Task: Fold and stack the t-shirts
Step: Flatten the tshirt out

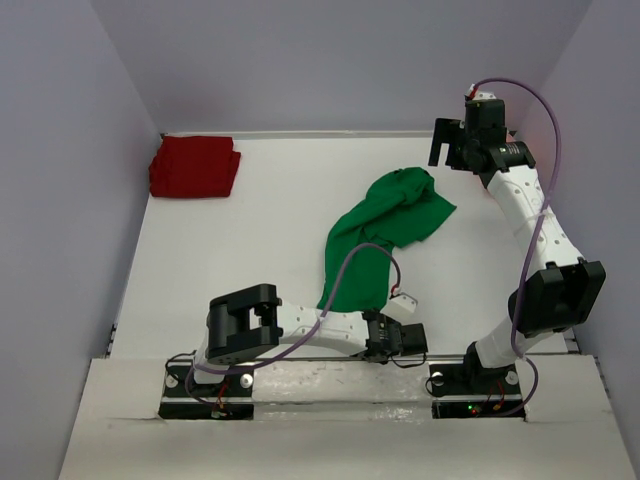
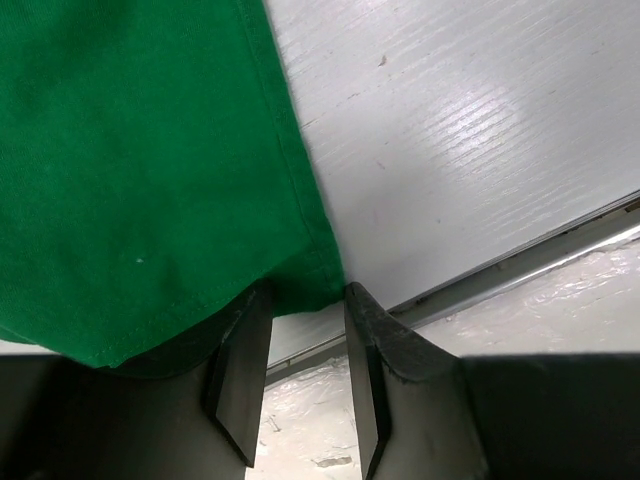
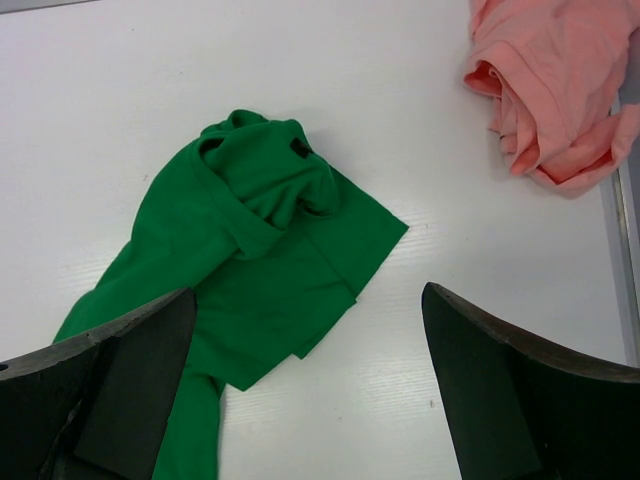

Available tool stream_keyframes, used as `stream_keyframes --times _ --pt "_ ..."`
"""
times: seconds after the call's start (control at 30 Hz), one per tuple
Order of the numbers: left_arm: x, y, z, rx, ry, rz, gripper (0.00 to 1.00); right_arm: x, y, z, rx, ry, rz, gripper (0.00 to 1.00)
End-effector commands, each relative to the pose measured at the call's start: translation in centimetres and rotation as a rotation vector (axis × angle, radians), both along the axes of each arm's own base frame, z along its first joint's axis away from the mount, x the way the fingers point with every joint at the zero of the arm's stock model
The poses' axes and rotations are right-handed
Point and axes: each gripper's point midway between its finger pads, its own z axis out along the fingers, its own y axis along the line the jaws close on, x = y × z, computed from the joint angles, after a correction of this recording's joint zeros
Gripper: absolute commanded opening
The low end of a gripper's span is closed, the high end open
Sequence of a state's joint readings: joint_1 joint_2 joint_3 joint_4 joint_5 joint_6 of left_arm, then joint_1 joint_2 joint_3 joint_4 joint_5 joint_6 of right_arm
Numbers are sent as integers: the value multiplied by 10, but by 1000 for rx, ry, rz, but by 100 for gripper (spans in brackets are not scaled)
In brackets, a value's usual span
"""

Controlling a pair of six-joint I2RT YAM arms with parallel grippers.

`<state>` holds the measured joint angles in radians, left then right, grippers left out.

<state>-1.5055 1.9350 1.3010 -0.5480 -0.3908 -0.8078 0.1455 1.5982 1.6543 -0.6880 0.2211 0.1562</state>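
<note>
A bright green t-shirt [image 1: 385,225] lies crumpled in a long strip from the back right toward the table's near edge. My left gripper [image 1: 395,330] sits low at that near end. In the left wrist view the green shirt's [image 2: 140,170] hemmed corner lies between its fingertips [image 2: 307,295], and the jaws stand partly apart. My right gripper [image 1: 445,148] hangs high at the back right, open wide and empty [image 3: 308,295] above the green t-shirt [image 3: 250,250]. A salmon pink t-shirt [image 3: 545,90] lies bunched at the right edge. The dark red t-shirt [image 1: 193,166] lies folded at the back left corner.
The white table [image 1: 250,260] is walled on three sides by grey panels. A metal rail [image 2: 520,255] runs along the near edge, with a foil-covered ledge [image 2: 570,310] in front of it. Both arm bases stand on that ledge.
</note>
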Motion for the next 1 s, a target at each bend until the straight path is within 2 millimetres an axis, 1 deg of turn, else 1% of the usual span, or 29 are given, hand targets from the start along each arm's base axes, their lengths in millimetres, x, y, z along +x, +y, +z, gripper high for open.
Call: stream_keyframes --times 0.0,0.13,0.23,0.27,0.3,0.37,0.43,0.47,0.57,0.6,0.63,0.7,0.73,0.77,0.83,0.87,0.9,0.97 --pt "-1 -5 4 4 -8 -17 45 8 1 14 -2 -44 0 100" --pt "1 -5 7 5 -26 -19 42 11 1 2 -4 -22 -3 100" --pt "4 -3 12 2 -56 -4 28 15 1 -9 -11 1 -5 100" --pt "5 0 13 3 -61 13 17 16 0 -11 -14 7 -8 100" --pt "7 2 18 -7 -68 27 12 16 0 -14 -15 14 -8 100" --pt "9 10 19 -7 -78 60 0 18 2 -25 -11 37 -6 100" --pt "11 16 25 -13 -89 83 0 20 4 -33 -5 56 -2 100" --pt "13 22 26 1 -97 97 0 21 4 -43 -3 78 -5 100" --pt "14 35 28 20 -107 144 0 24 7 -64 4 121 2 99" --pt "14 41 31 21 -108 173 0 24 8 -80 4 157 -2 98" --pt "15 48 29 32 -114 186 0 22 7 -88 9 176 -14 98" --pt "14 56 32 31 -115 206 0 17 5 -103 9 210 -38 93" --pt "15 61 35 18 -116 219 0 12 5 -115 13 237 -40 89" --pt "16 63 37 14 -120 226 0 9 5 -121 20 250 -54 81" --pt "17 67 41 3 -124 235 0 5 3 -131 21 261 -70 75" --pt "19 67 42 -3 -120 238 0 -1 0 -141 11 283 -86 66" --pt "19 66 43 -8 -118 238 0 -4 -2 -145 6 288 -96 61" --pt "20 66 44 -13 -119 235 0 -7 -4 -154 3 300 -118 58"
